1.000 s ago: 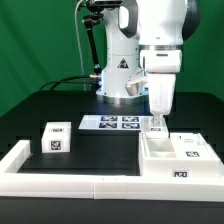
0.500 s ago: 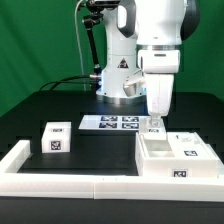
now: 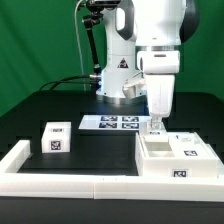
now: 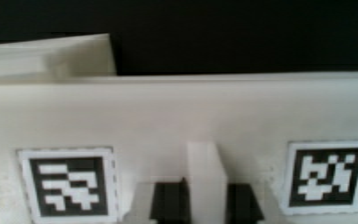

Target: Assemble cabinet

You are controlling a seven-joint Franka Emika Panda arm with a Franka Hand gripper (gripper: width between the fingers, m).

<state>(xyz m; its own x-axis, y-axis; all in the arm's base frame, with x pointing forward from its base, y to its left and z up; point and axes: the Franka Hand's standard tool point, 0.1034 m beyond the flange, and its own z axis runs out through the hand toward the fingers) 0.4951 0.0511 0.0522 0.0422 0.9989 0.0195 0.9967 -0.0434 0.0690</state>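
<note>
The white cabinet box body (image 3: 175,155) lies at the exterior view's right, against the border rail, with tags on its top and front. My gripper (image 3: 157,126) points straight down at the body's back edge, its fingertips at the rim. The wrist view shows a white tagged wall of the body (image 4: 176,110) very close, with a thin white part held between my two dark fingertips. My fingers show there, nearly shut on the thin part. A small white tagged block (image 3: 55,138) stands apart at the exterior view's left.
The marker board (image 3: 110,123) lies flat behind the middle of the table, near the robot base (image 3: 115,80). The long low white border rail (image 3: 70,185) runs along the front and up the left side. Another white part edge (image 4: 51,55) shows in the wrist view.
</note>
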